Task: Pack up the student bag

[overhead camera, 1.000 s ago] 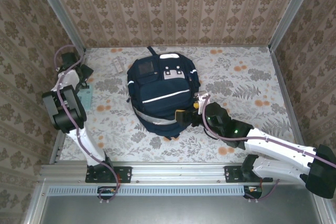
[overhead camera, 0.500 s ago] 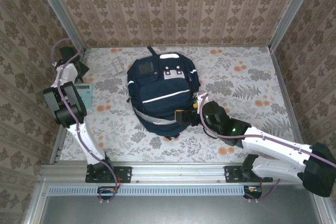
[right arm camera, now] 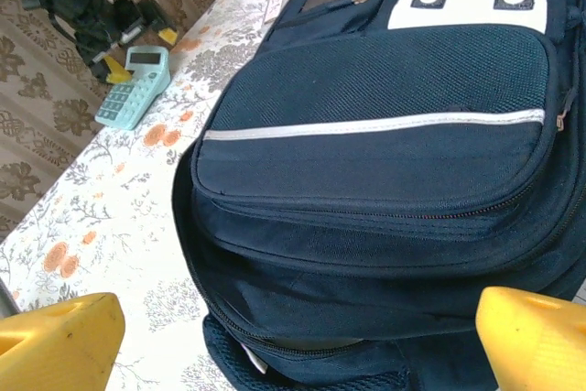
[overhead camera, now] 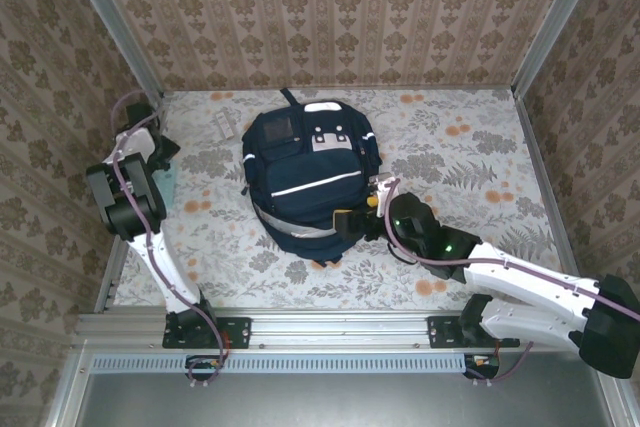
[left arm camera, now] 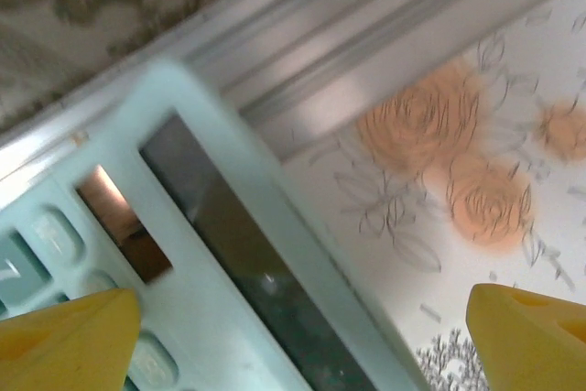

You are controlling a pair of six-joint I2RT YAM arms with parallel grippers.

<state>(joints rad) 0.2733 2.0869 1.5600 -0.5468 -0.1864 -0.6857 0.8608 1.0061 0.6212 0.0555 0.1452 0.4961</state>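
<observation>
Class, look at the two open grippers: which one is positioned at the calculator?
The left gripper: the pale-green calculator sits right in front of it, while the right gripper faces the navy student bag.

A pale-green calculator lies flat on the flower-patterned tabletop. A metal rail runs just beside the calculator's display end. Farther back from the calculator, toward the middle, lies a small pale flat item, too small to identify.
</observation>
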